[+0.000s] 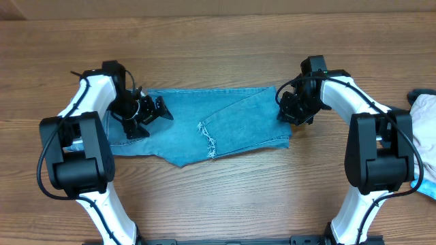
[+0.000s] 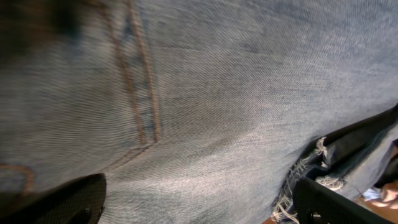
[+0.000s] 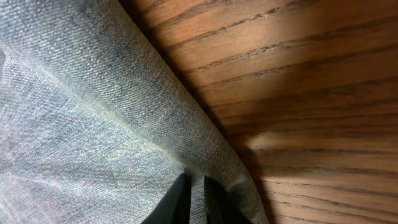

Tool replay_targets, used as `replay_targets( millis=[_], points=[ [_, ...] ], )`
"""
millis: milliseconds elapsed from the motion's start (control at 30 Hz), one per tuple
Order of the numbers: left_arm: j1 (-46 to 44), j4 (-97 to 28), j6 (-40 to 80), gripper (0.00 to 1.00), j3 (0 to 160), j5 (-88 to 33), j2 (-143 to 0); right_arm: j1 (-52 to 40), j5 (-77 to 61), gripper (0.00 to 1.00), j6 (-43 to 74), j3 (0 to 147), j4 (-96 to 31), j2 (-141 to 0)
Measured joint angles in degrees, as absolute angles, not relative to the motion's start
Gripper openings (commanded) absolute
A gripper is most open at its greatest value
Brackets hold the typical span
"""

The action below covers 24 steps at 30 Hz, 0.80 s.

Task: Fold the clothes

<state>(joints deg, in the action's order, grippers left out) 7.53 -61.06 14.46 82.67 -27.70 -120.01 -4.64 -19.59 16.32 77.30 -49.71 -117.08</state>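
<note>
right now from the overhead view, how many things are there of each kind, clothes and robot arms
jeans: 1
pale cloth at the right edge: 1
robot arms: 2, left arm and right arm
total: 4

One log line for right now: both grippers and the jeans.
left gripper: open, above jeans | right gripper: shut on jeans edge | jeans: lying on table, partly folded

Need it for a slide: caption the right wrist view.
Right claw pinching the edge of the light blue jeans above the wooden table.
</note>
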Motion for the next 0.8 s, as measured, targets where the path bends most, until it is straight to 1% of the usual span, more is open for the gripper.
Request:
replay_targets(
  millis=[167,267,600,733,800],
  points=[
    [8.8,-61.1,14.5,1.00,82.7,-28.1,-120.0,-4.6,-19.4,0.12,16.5,77.3,-49.7,-117.1],
    [9.1,-61.1,14.5,1.00,82.7,-28.1,-120.0,-4.6,-19.4,0.09,16.5,77.3,-49.7,-117.1],
    [9.3,-60.8,14.5,1.00,82.7,-24.6,-119.6,-4.9,-17.1,0.09,19.6,77.7,-50.2,-117.1],
    [11.7,-61.3,14.5,1.00,83.4,-23.7,-119.6,-4.9,-17.1,0.10,19.7,77.7,-50.2,-117.1],
    [13.6,-62.3,14.4,1.00,85.2,-20.0,-119.8,-4.9,-17.1,0.11,19.7,77.7,-50.2,-117.1]
  ],
)
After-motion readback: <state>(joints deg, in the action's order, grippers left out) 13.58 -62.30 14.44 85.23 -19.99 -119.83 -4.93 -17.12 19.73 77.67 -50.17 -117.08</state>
